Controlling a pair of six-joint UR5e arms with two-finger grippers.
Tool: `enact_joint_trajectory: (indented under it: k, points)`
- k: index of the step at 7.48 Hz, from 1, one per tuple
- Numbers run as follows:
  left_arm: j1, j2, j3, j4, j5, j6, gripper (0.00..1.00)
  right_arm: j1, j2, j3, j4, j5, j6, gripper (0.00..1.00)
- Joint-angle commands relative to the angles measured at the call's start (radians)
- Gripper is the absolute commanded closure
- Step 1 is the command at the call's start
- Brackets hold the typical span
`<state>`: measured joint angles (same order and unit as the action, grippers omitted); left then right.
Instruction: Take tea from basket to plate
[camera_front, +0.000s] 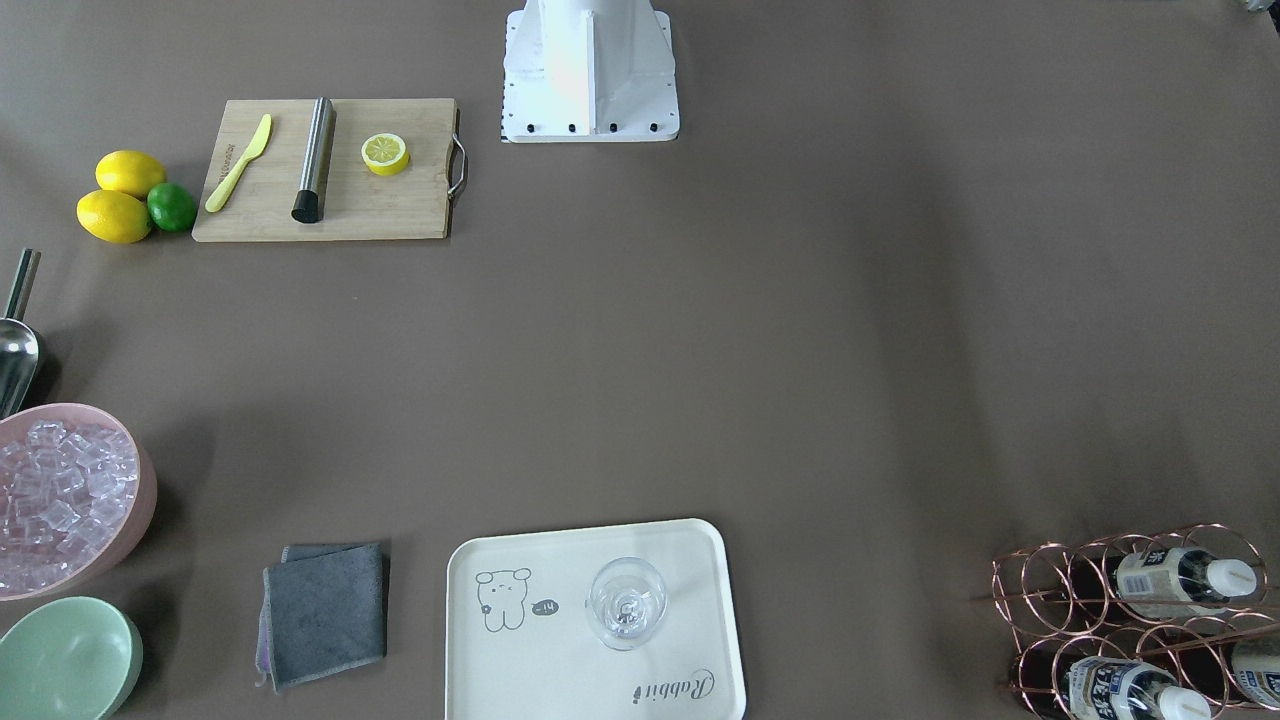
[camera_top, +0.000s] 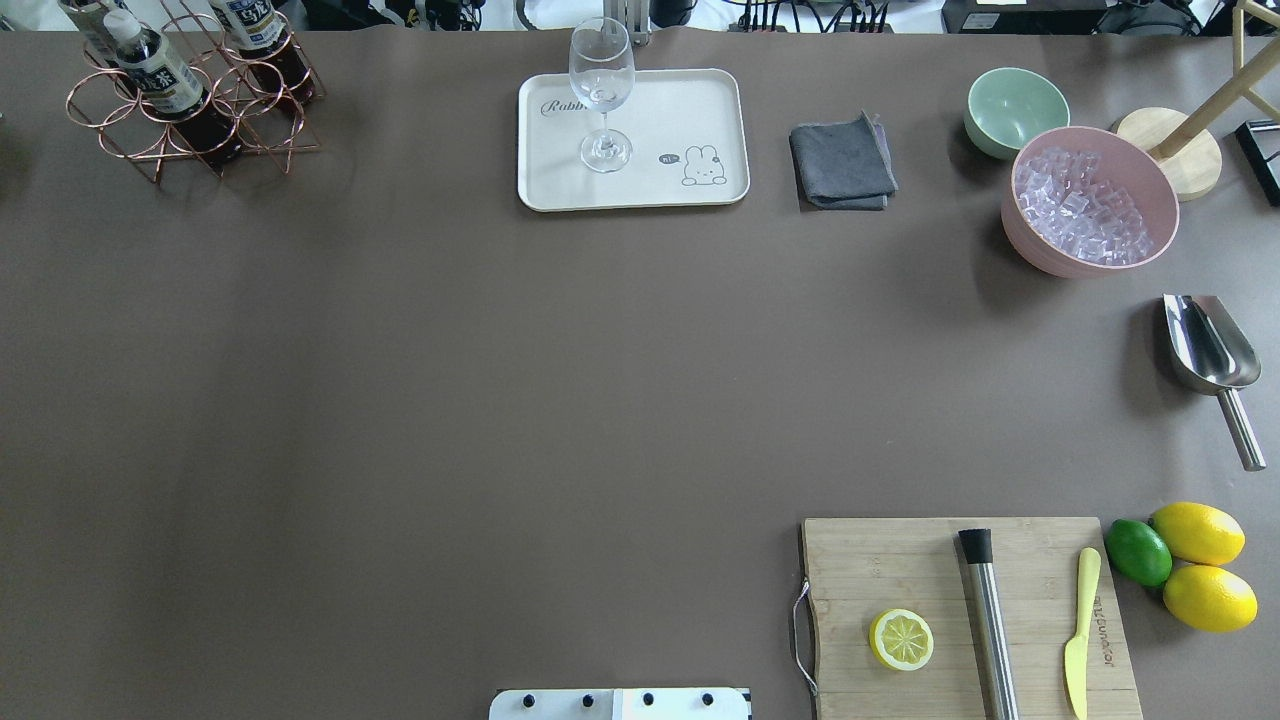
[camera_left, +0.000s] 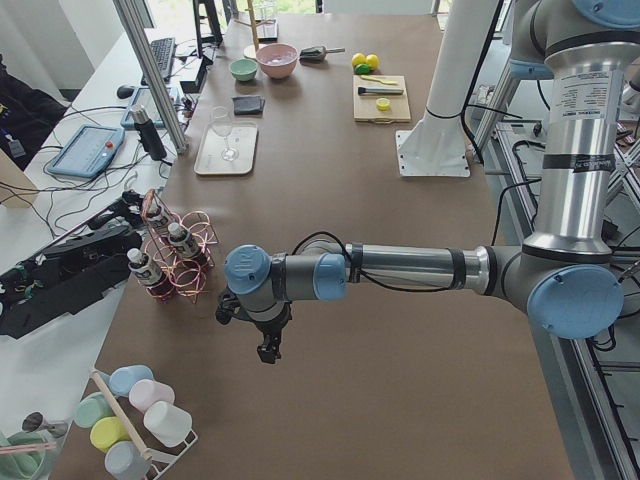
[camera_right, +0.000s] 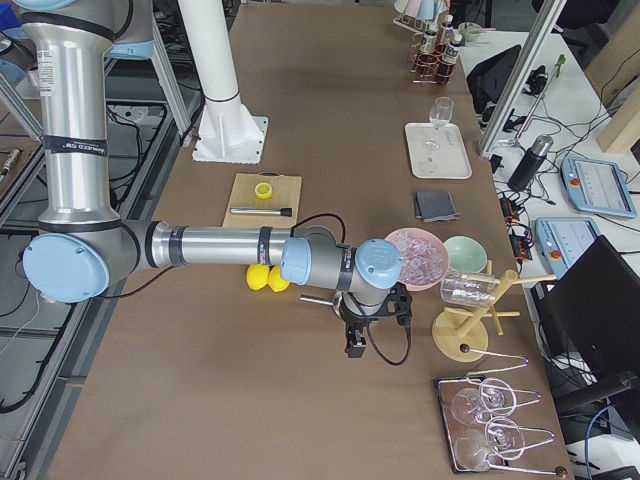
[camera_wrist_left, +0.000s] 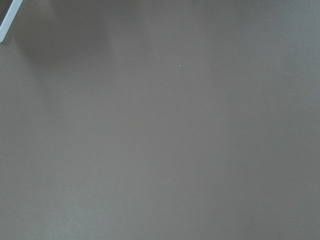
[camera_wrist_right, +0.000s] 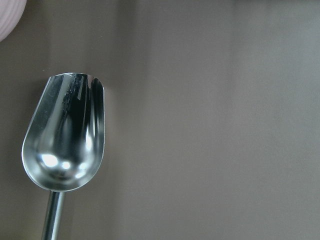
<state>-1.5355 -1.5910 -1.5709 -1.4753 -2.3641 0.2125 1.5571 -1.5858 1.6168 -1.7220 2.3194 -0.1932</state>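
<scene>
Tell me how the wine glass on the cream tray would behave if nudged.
The wine glass stands upright on a thin stem over a small foot, so a sideways nudge would probably tip it. It looks empty and thin-walled, likely light and fragile. The plate looks smooth, so it may slide first.

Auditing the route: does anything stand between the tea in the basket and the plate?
Nothing visible on the table between basket and plate. A wine glass stands on the plate's basket-side half; its other half is bare.
</scene>
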Motion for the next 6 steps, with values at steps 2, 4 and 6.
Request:
enact_joint_trajectory:
  k: [2,4,6]
  points:
    - [0.0,-0.003,-0.001,0.0,-0.003,-0.002,0.01,0.0,-0.002,0.0,-0.001,0.0,0.0,0.0]
    - [0.0,-0.006,-0.001,0.001,-0.003,-0.004,0.02,0.0,-0.005,0.0,-0.001,0.0,0.0,0.0]
    - [0.0,-0.001,-0.001,0.001,-0.003,-0.004,0.01,0.001,-0.008,0.0,-0.001,0.0,0.0,0.0]
